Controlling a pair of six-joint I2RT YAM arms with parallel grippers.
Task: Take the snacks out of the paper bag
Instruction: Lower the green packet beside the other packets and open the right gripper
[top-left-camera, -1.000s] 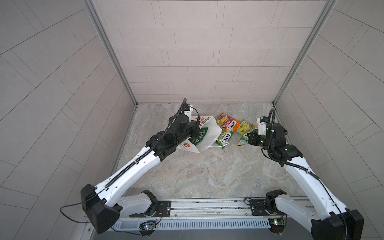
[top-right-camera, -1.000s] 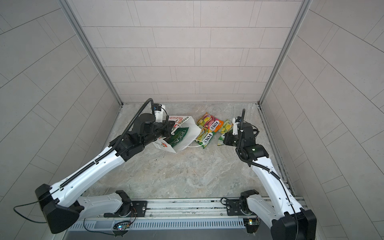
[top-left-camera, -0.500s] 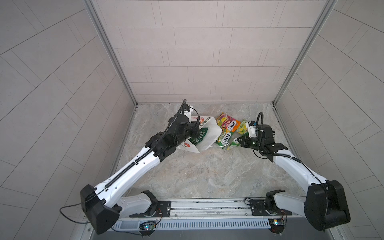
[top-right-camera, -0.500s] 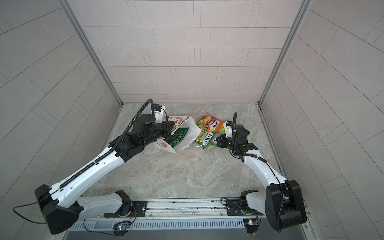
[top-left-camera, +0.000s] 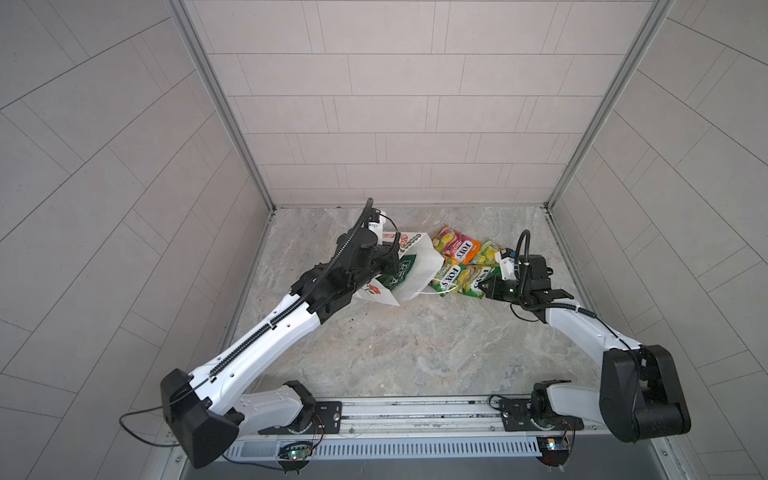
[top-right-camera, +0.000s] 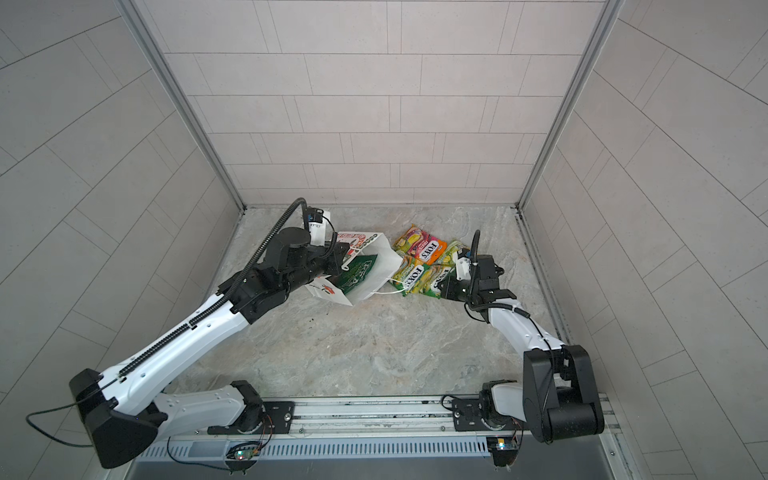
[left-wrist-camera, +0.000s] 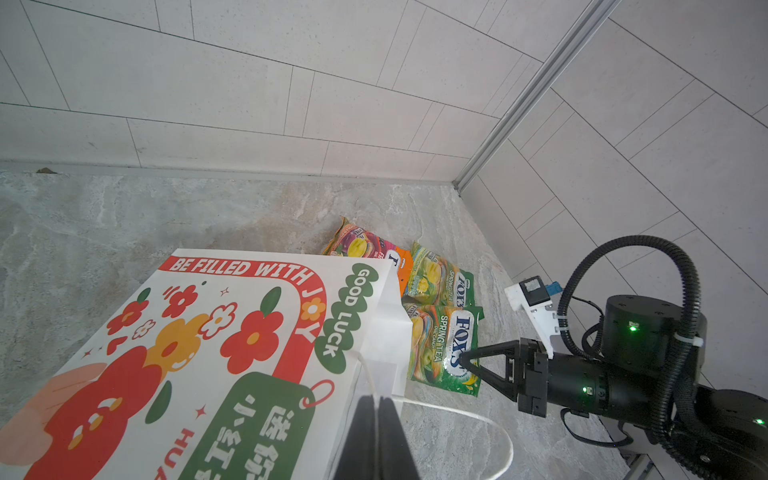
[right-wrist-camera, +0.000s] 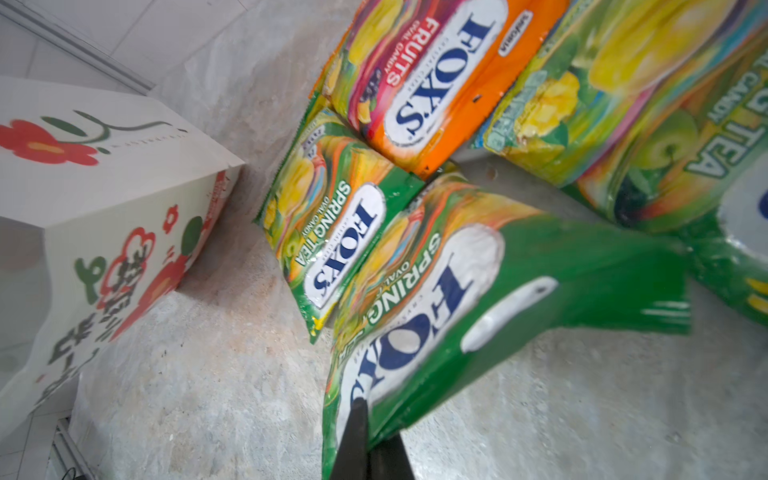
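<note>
Worktop: grey marbled worktop (top-left-camera: 395, 345), enclosed by pale tiled walls.
Paper bag: tall white paper carrier bag (top-left-camera: 419, 266) (top-right-camera: 381, 266) printed with red flowers and a green tag. It is tipped on its side at about 11 o'clock from the worktop's middle in both top views, with its mouth turned to 3 o'clock.
Handle: thin white string handle (left-wrist-camera: 457, 410) trails from the mouth onto the worktop.
Left claw: left claw (left-wrist-camera: 376, 409) comes in from 7 o'clock. Its jaws are pressed together at the bag's mouth edge, with a strand of handle string running in between them.
Snacks: four glossy "FOX'S" pouches lie outside the bag, clustered at 2 to 3 o'clock of its mouth.
Orange-pink pouch: orange-pink pouch (top-left-camera: 457, 247) (right-wrist-camera: 436, 75) sits farthest back, at 2 o'clock of the bag.
Near green-yellow pouch: near green-yellow pouch (top-left-camera: 449, 277) (right-wrist-camera: 328, 232) lies flat just beside the bag's mouth.
Far green-yellow pouch: far green-yellow pouch (top-left-camera: 490, 251) lies at 3 o'clock of the orange-pink one, partly behind the right wrist.
Right claw: right claw (top-left-camera: 480, 286) (right-wrist-camera: 365, 436) comes in from 5 o'clock, nipped narrow on a pouch corner.
Held green-yellow pouch: held green-yellow pouch (right-wrist-camera: 457, 291) has its gripped end raised off the worktop.
</note>
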